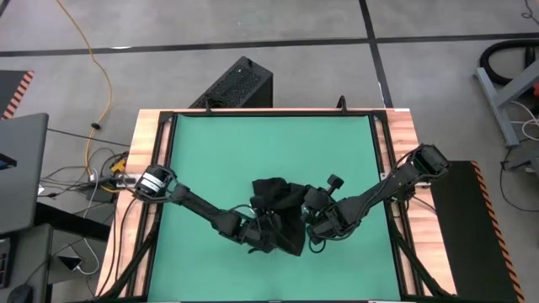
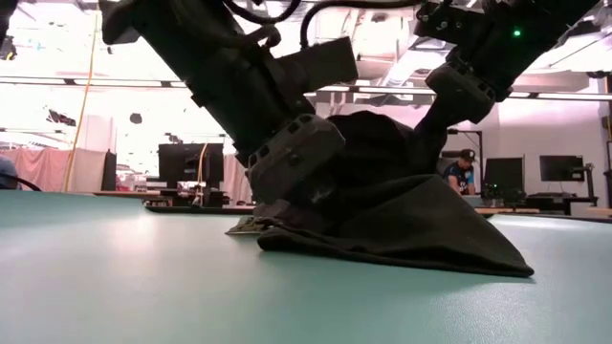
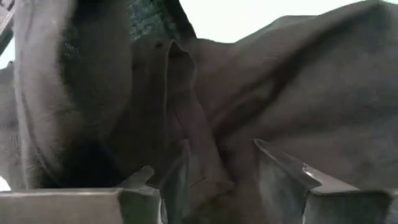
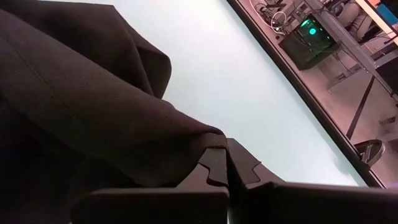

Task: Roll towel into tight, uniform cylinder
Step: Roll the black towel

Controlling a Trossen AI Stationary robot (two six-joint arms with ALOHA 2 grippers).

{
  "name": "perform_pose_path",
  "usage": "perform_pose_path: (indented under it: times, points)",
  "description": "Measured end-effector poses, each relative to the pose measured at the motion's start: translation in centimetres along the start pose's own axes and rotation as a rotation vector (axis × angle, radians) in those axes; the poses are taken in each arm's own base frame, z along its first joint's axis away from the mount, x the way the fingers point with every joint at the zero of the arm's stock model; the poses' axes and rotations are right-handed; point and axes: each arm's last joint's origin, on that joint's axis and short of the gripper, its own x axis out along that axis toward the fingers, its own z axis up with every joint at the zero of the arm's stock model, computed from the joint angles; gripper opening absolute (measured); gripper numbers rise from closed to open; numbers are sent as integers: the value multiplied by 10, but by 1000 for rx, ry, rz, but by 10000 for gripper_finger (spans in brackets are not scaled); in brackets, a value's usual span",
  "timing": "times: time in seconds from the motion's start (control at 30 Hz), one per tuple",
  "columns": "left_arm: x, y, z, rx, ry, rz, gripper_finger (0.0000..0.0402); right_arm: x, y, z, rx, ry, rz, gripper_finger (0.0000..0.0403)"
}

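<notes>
Zero real rolling done so far imo: the towel [image 1: 278, 212] is just a bunched heap mid green mat [image 1: 253, 147], left gripper [image 3: 217, 186] spread open against it, right gripper [image 4: 227, 168] pinched shut at its edge.

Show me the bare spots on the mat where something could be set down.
The green mat is bare between the towel and its far edge, and along both side frames. It is crowded near the front middle, where the left pincer and right pincer meet at the towel.
</notes>
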Motion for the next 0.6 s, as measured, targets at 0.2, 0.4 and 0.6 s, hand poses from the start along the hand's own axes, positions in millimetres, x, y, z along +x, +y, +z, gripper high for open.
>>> perform_pose_path:
  times: [0.2, 0.4, 0.6]
  points:
    - [4, -1, -6, 21, 7, 62, 165, 0, 0, 0, 3, 0, 2, 2]
    - [10, 6, -7, 10, 29, 88, 161, 0, 0, 0, 3, 2, 4, 2]
    - [21, 20, -7, -18, 81, 79, 110, 0, 0, 0, 4, 2, 4, 2]
